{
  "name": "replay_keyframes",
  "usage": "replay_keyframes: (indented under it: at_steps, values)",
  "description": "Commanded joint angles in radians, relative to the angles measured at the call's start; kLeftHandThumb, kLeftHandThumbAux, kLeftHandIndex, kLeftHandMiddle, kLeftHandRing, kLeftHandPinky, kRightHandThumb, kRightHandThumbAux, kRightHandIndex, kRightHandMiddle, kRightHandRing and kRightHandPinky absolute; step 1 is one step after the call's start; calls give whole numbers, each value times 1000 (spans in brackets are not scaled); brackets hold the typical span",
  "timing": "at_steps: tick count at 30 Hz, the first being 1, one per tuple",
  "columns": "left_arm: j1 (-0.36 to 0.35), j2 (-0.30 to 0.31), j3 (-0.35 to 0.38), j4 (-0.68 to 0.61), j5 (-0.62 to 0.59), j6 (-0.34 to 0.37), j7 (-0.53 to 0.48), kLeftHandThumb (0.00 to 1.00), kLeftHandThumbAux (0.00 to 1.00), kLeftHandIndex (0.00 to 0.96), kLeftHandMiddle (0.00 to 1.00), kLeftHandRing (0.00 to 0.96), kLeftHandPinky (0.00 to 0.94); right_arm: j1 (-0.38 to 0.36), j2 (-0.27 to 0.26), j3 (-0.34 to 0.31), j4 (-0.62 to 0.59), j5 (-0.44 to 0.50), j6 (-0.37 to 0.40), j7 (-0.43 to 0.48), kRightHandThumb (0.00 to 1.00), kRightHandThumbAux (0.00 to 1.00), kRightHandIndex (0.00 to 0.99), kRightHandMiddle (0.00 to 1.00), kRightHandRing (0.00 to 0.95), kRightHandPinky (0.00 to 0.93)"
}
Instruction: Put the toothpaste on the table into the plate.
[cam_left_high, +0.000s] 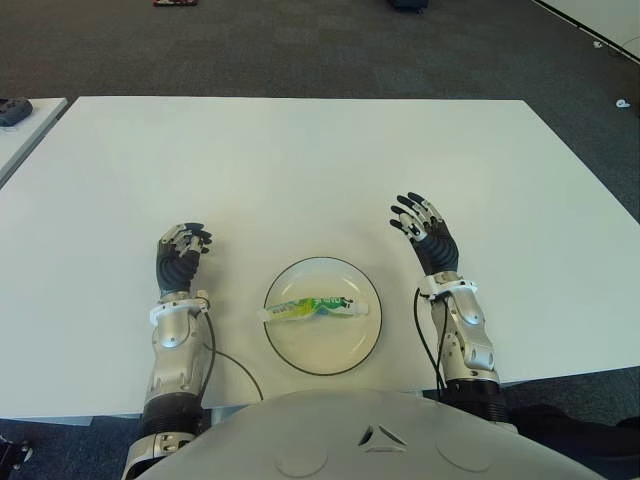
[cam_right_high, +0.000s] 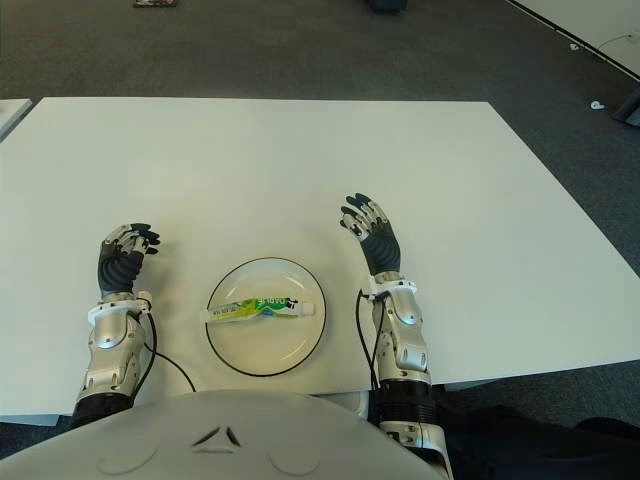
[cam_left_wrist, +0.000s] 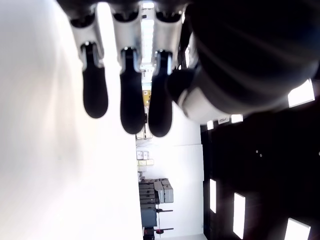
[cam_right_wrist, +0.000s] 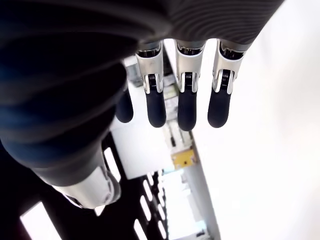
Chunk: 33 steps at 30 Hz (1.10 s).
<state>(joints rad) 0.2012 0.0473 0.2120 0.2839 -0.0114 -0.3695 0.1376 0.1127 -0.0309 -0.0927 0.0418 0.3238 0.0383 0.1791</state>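
Toothpaste tube (cam_left_high: 313, 307), green/yellow/white, lying flat inside round white plate (cam_left_high: 345, 355) w/ dark rim, lengthwise left-to-right across plate centre, cap end toward robot's right. Plate sitting on white table (cam_left_high: 300, 170) near front edge, directly ahead of robot torso, between the two arms.

Left hand (cam_left_high: 181, 257) showing to left of plate, apart from it, palm facing inward, fingers (cam_left_wrist: 132, 107) loosely curled fwd, nothing between them; in left wrist view just dark fingertips side by side against bare white tabletop. Whether touching table: can't tell.

Right hand (cam_left_high: 426, 232) showing to right of plate and a bit farther fwd than left hand, also clear of plate. Fingers (cam_right_wrist: 187, 107) extended, slightly fanned, holding nothing; in right wrist view four dark tips hanging straight and parallel, thumb off to one side, no object in the grasp.

Black cables running along both forearms, left one looping on table next to plate's left rim. Neither hand in contact w/ tube or plate.

Dark carpet floor (cam_left_high: 300, 45) beyond table's far edge. Corner of second white table (cam_left_high: 25, 125) at far left w/ small dark object (cam_left_high: 12, 110) on it, too small to identify.
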Motion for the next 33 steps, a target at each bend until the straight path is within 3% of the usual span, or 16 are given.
replay_keyframes:
  at_steps: [1,15,33]
  values:
    - [-11,-4,-10,8,-1,22,-9,706,718,427,511,520,504,-2,14,-16,-7,21,67,-23,349,812,305,358,390,445]
    - [-18,-7,-8,10,-2,29,-5,708,718,426,497,500,487,1,45,-34,-46,34,149,-62,374,885,326,359,408,459]
    - [-31,2,-10,32,-8,35,-22,707,717,427,511,514,497,-8,57,-40,-40,13,156,-78,378,887,332,367,417,462]
